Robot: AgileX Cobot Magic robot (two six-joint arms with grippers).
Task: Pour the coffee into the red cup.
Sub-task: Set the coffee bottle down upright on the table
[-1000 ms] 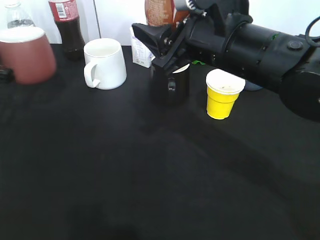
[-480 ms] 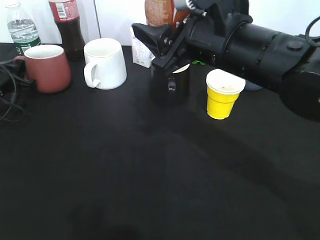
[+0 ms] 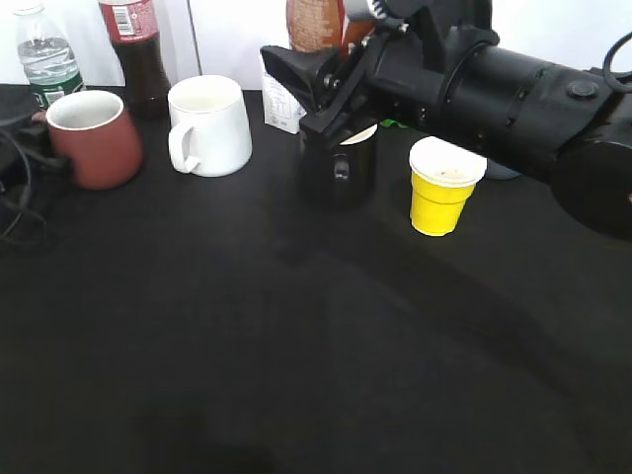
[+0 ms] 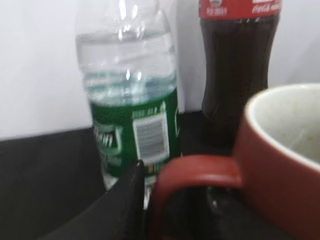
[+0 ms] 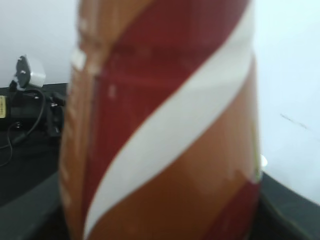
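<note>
Coffee bottle [image 3: 316,24]: held up off the table [image 3: 296,326] in the right end effector, above the black mug [image 3: 338,166]; only its lower body is showing at the top edge of the exterior view. In the right wrist view its swirled red-brown and white label [image 5: 165,125] is filling almost the whole picture, upright.

Right end effector [image 3: 308,79]: reaching in from the right, its black fingers lying right at the coffee bottle and above the black mug. It is gripping the bottle.

Red cup [image 3: 94,138]: sitting upright at the far left of the table, white inside, handle pointing left. It is standing just left of the white mug [image 3: 207,125].

Left end effector [image 4: 131,205]: mostly hidden at the left edge of the exterior view. In the left wrist view one dark finger [image 4: 127,202] is lying just beside the cup's loop handle [image 4: 192,172]; how wide it is standing, or whether it is holding the handle, I cannot tell.

Water bottle [image 4: 130,95]: clear with a green label, standing behind the red cup against the white wall.

Cola bottle [image 3: 136,49]: dark with a red label, standing just right of the water bottle.

Yellow paper cup [image 3: 441,186]: upright, to the right of the black mug, apart from it.

Small white carton [image 3: 280,99]: standing behind the black mug, between it and the white mug.
</note>
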